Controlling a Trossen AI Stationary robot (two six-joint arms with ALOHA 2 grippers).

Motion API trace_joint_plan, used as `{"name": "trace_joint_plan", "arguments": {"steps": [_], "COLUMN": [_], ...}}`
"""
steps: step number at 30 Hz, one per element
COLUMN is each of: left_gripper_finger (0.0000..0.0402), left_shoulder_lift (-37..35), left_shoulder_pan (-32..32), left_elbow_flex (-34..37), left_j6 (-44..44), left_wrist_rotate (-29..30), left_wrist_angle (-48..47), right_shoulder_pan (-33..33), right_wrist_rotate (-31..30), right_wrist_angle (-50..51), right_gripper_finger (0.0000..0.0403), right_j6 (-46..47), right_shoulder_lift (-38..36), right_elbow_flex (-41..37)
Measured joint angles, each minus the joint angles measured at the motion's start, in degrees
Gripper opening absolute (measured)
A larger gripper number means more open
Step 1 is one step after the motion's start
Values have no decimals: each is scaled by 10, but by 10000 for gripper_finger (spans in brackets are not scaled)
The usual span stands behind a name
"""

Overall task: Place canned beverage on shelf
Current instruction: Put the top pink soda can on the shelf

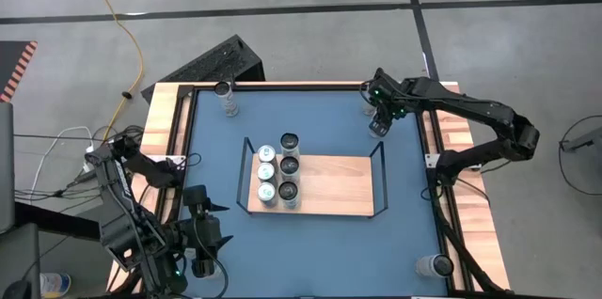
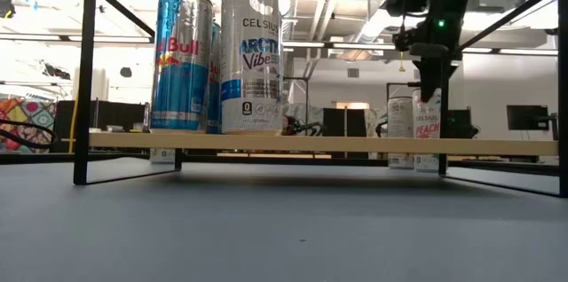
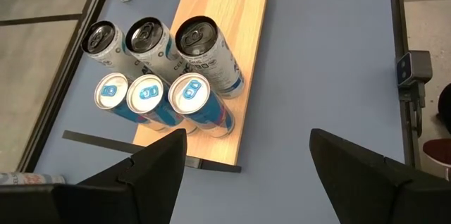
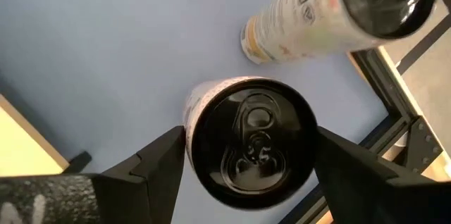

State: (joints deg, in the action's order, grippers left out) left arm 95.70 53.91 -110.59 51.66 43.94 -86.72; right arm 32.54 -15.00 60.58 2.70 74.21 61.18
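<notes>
The shelf point(image 1: 329, 186), a light-wood board in a black wire frame, stands mid-table with several upright cans point(image 1: 279, 172) grouped at its left end. Two more cans stand upright on the blue tabletop at the far right corner. My right gripper point(image 1: 379, 128) hangs over them, pointing steeply down and open. Its fingers stand on either side of the black top of the peach-labelled can point(image 4: 250, 146), with the second can point(image 4: 331, 13) just beyond. In the low view that gripper point(image 2: 432, 87) reaches down to the can point(image 2: 427, 131). My left gripper point(image 1: 199, 207) waits open near the table's near left corner, facing the shelf point(image 3: 218, 34).
A lone can point(image 1: 226, 98) stands at the far left corner and another point(image 1: 435, 264) at the near right corner. The shelf's right part is bare board point(image 1: 343, 184). Black frame rails and pale wooden planks point(image 1: 167, 116) border the blue tabletop.
</notes>
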Motion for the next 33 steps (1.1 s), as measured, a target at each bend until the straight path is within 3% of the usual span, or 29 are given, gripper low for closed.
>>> {"name": "trace_joint_plan", "arguments": {"steps": [7,13,19,33], "left_gripper_finger": [286,286,286,286], "left_shoulder_lift": [0,0,0,0], "left_shoulder_pan": [0,0,0,0], "left_elbow_flex": [0,0,0,0], "left_j6": [-5,-1,-5,-11], "left_wrist_rotate": [2,2,3,2], "left_wrist_angle": [0,0,0,0], "right_shoulder_pan": [-11,-10,-40,-163], "right_wrist_rotate": [0,1,-6,-46], "right_wrist_angle": [4,9,20,65], "right_gripper_finger": [270,211,210,210], "right_j6": [-2,2,3,22], "right_shoulder_lift": [2,2,2,2], "right_elbow_flex": [5,7,16,216]}}
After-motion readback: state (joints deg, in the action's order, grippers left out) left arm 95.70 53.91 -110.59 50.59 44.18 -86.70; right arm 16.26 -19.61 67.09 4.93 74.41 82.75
